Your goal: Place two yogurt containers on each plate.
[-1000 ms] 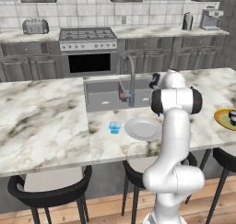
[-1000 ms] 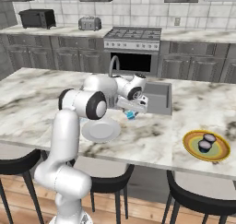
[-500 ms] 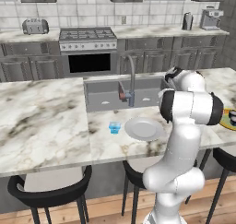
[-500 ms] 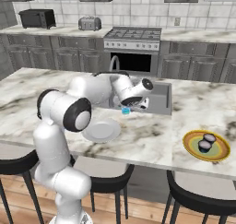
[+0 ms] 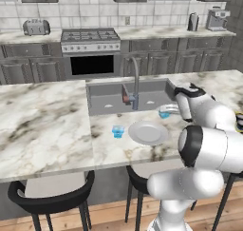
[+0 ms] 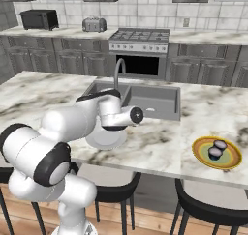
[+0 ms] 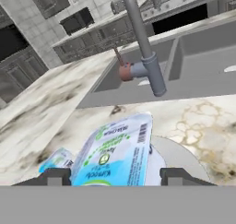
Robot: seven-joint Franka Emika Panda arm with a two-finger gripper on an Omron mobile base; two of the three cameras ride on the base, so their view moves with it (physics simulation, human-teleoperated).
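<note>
On orange plate (image 6: pixel 231 157): two dark yogurt cups (image 6: pixel 217 150).

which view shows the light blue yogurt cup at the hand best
The hand view: the cup sits large between the fingertips, label readable. The left base view shows it tiny beside the grey plate; in the right base view the arm hides it.

Veined, polished marble counter (image 5: pixel 47 125) is gleaming beside a matt grey metal tap (image 7: pixel 143 43) and a translucent light-blue plastic yogurt cup (image 7: pixel 115 154).
</note>
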